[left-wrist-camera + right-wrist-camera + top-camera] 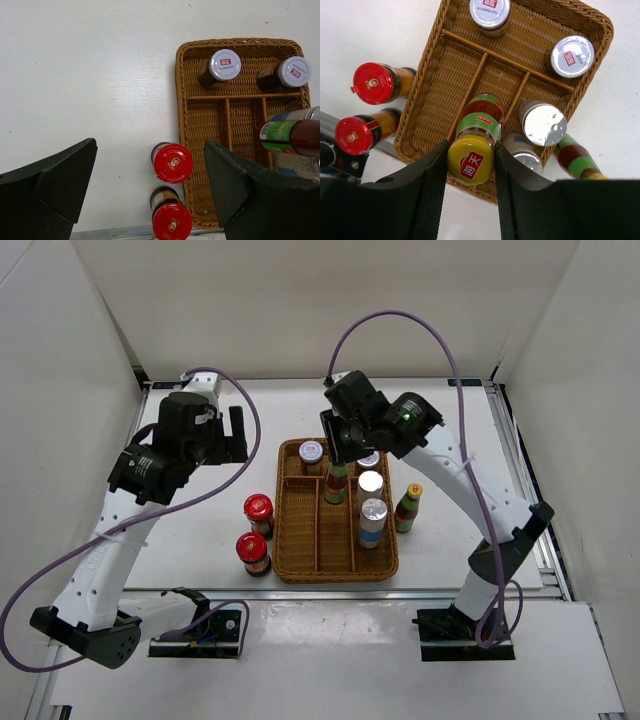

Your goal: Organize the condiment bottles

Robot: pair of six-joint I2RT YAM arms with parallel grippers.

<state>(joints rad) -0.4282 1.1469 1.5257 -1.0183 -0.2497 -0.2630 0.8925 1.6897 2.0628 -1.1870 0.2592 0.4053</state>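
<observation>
My right gripper [340,448] is shut on the yellow cap of a green-labelled sauce bottle [470,159], holding it upright in the middle slot of the wicker tray [300,532]. I cannot tell if it touches the floor. The second yellow-capped bottle [408,505] stands on the table right of the tray. Several silver-lidded bottles are in the tray: two at the back [490,11] [572,56], two in the right slot [370,483] [373,515]. Two red-lidded jars [258,510] [252,552] stand left of the tray. My left gripper [235,435] is open, high above them [150,165].
The tray's left slot [447,85] holds nothing. The table's near edge [110,232] runs just beyond the nearer red jar [171,222]. White walls enclose the table on three sides.
</observation>
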